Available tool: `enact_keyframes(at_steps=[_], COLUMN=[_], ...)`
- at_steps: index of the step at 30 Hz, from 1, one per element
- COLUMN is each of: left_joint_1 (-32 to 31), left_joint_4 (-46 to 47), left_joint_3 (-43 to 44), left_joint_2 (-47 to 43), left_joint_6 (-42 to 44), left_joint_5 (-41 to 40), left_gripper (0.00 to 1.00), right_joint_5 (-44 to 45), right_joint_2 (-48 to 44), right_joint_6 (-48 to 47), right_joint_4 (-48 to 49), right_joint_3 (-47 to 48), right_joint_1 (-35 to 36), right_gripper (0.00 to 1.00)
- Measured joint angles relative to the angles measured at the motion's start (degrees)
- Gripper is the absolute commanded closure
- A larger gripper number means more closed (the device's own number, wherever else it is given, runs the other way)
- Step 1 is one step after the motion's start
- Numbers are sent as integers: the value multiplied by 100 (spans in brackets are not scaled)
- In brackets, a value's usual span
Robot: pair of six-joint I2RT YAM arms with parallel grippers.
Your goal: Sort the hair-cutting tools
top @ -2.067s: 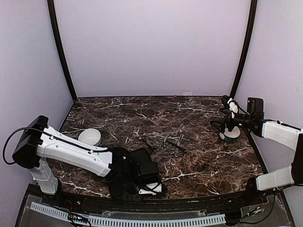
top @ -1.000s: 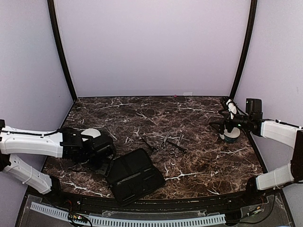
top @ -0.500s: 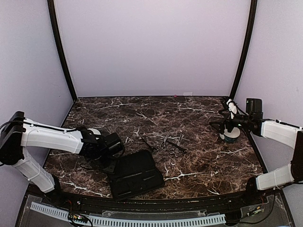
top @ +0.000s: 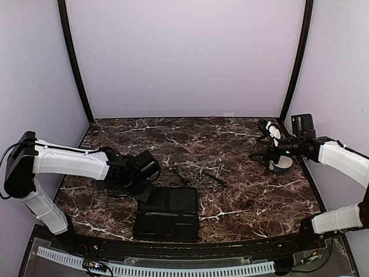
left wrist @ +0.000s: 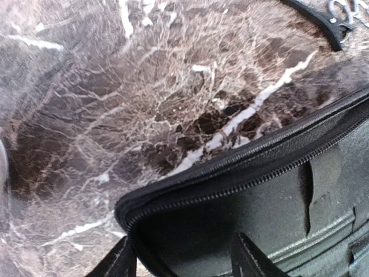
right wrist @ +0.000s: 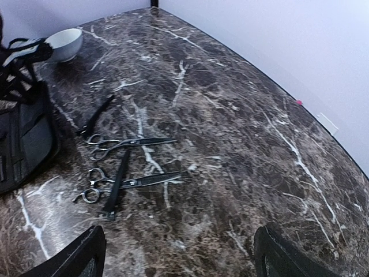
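Left gripper (left wrist: 184, 262): fingers apart astride corner of flat black zippered fabric case (left wrist: 300, 190); clamping undeterminable. Right gripper (right wrist: 181, 259): jaws wide, empty. Silver ring-handled scissors (right wrist: 132, 141), slim dark combs (right wrist: 118, 182): ahead of Right gripper, close together.

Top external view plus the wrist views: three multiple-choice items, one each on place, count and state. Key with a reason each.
1. Where do the hair-cutting tools lie relative to the black case?
A. inside it
B. on the table, just beyond its far edge
C. in a white bowl

2. How many pairs of scissors are there?
A. one
B. two
C. four

3. The right gripper is:
A. open and empty
B. shut on scissors
C. shut on a comb

Key:
1 B: the tools rest on bare table, outside the case.
2 B: the right wrist view shows two ring-handled pairs.
3 A: its fingers stand wide apart with nothing between them.
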Motion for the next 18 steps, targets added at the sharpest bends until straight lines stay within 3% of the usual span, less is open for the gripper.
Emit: enact_keyframes(at_steps=[2,3,4,5,11,18], left_joint_1=[0,0,0,0,74,131], left_joint_4=[-118,-232,-328,-435,-1019,-1270], left_joint_3=[46,122,216,367,2109,4404], left_joint_2=[-149,-278,-396,-562,-1222,-1185], left_joint_6=[55,103,144,210,157,-111], left_joint_5=[-28,-66,-107,-179,-466,-533], left_gripper=[36,24,5,2,1,1], right_joint_5=[35,42,52,57,90,319], right_joint_2=[-326,-470,-636,-800,-1567,-1510], right_joint_6=[-149,-168,-168,-151,267,404], right_joint_4=[-470,-656,-828,-944,-702,-667], right_joint_3=[20,46,85,125,-142,-586], right_joint_1=[195,225,229,229,229,229], right_gripper=[10,10,9,8,6,6])
